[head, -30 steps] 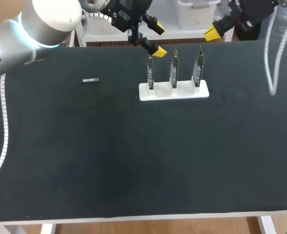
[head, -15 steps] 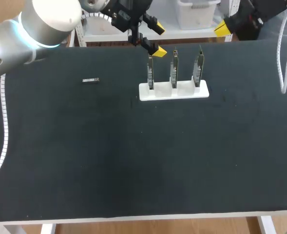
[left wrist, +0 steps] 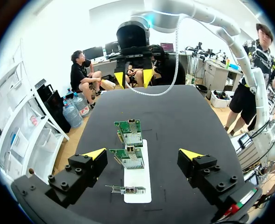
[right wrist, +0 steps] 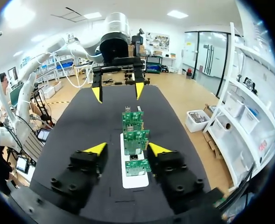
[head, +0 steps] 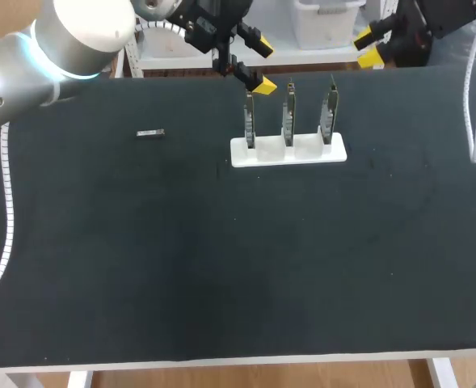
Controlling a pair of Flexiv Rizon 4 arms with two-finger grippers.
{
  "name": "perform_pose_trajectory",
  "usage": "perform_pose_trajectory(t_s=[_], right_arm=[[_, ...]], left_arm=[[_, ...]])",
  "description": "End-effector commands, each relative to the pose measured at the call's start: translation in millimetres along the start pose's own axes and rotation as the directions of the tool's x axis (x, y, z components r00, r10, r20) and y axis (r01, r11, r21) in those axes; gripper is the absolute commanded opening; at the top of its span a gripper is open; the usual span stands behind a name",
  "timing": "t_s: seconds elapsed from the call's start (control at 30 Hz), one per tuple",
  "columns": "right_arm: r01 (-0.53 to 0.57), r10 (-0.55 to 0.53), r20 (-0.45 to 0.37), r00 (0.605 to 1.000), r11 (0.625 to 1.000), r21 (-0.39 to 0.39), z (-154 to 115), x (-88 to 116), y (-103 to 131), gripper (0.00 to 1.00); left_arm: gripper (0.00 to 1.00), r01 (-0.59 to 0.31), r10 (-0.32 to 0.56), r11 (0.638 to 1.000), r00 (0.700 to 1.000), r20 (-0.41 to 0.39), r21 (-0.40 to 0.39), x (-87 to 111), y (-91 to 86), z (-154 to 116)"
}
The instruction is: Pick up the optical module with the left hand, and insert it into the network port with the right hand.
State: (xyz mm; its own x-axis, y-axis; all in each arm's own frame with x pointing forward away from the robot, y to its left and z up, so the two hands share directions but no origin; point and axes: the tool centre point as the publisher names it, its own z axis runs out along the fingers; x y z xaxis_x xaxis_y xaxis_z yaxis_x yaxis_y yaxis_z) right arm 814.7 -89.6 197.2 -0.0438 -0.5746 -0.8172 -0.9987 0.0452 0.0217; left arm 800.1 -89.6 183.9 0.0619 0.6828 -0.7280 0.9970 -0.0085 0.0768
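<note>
Black table point(head: 221, 267): optical module point(head: 149, 133) lies flat, untouched, well left of white holder point(head: 288, 151) carrying three upright network cards point(head: 288, 113). Left gripper point(head: 258, 63) fingers spread, empty, over far edge by leftmost card. Right gripper point(head: 368, 47) spread, empty, past far edge.

Dark, matte tabletop point(head: 221, 259), pale along its near edge. Resting on it toward the far side: a white base point(head: 288, 151), flat and oblong, with three green circuit boards point(head: 288, 113) standing upright in a row. Lying flat well to the left of the white base, apart from it: the small silvery optical module point(head: 149, 133).
</note>
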Motion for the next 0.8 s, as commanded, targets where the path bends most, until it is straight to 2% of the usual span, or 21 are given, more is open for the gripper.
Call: perform_pose_trajectory(t_s=[0.03,0.37,0.8], right_arm=[[0.002,-0.001,-0.002,1.0,0.999,0.041,0,0,6,1.0],[0.002,-0.001,-0.002,1.0,0.999,0.041,0,0,6,1.0],[0.0,0.0,0.022,1.0,1.0,0.009,-15,22,33,1.0]], left_arm=[[1.0,0.001,-0.001,1.0,1.0,-0.003,-0.003,-0.6,-0.9,0],[1.0,0.001,-0.001,1.0,1.0,-0.003,-0.003,-0.6,-0.9,0],[1.0,0.001,-0.001,1.0,1.0,-0.003,-0.003,-0.6,-0.9,0]])
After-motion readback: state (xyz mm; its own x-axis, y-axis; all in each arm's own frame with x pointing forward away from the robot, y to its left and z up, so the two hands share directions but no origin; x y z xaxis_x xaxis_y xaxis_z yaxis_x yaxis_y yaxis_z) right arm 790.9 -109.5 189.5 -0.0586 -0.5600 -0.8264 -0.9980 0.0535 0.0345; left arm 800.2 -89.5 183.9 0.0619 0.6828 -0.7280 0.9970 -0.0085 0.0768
